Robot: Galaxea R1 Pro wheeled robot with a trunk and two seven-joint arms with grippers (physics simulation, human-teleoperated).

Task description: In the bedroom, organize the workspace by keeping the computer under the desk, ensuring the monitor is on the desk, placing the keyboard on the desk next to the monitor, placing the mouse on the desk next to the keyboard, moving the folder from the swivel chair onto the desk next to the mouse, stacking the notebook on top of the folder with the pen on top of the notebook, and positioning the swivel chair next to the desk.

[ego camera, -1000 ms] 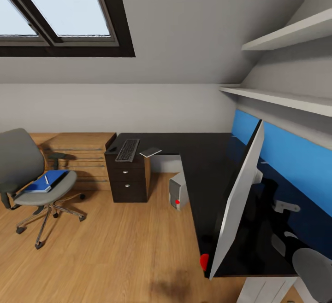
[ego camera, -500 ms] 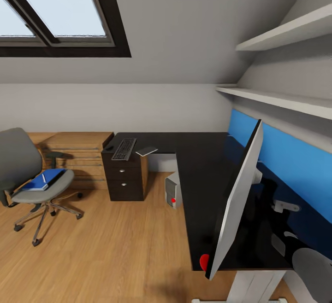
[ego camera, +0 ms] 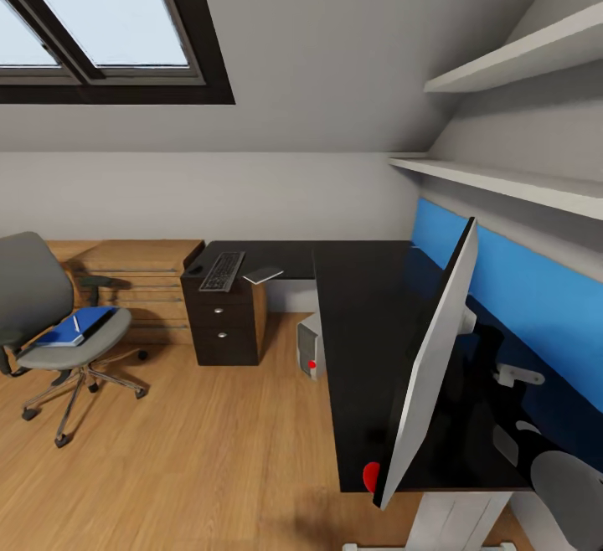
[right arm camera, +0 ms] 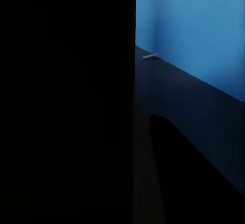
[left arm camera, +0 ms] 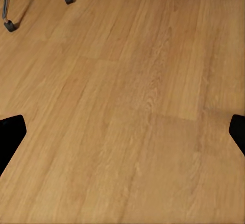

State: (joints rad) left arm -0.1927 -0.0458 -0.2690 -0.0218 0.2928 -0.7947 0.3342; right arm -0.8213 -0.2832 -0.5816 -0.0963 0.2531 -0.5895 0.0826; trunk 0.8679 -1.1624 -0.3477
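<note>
The swivel chair (ego camera: 38,308) stands on the floor at the left, apart from the black desk (ego camera: 368,316). On its seat lies the blue folder (ego camera: 67,332) with the white pen (ego camera: 77,323) on top. At the desk's far end lie the keyboard (ego camera: 222,271), the small mouse (ego camera: 198,268) and a thin grey notebook (ego camera: 263,275). The computer (ego camera: 311,347) stands under the desk. I see the monitor (ego camera: 431,375) edge-on, held by my right gripper over the near desk wing. My left gripper (left arm camera: 122,132) hangs open over bare floor. My right gripper's fingers cannot be made out in the dark right wrist view.
A light wooden drawer chest (ego camera: 138,283) stands behind the chair. A blue wall panel (ego camera: 536,300) runs behind the desk, with white shelves (ego camera: 502,182) above. Open wooden floor (ego camera: 193,459) lies between chair and desk. A grey part of my right arm (ego camera: 569,492) shows at the lower right.
The whole head view has shifted, so the camera has moved; desk, chair and computer sit a little further left and smaller in the picture. Of the things themselves, only the monitor has moved, along with my right arm.
</note>
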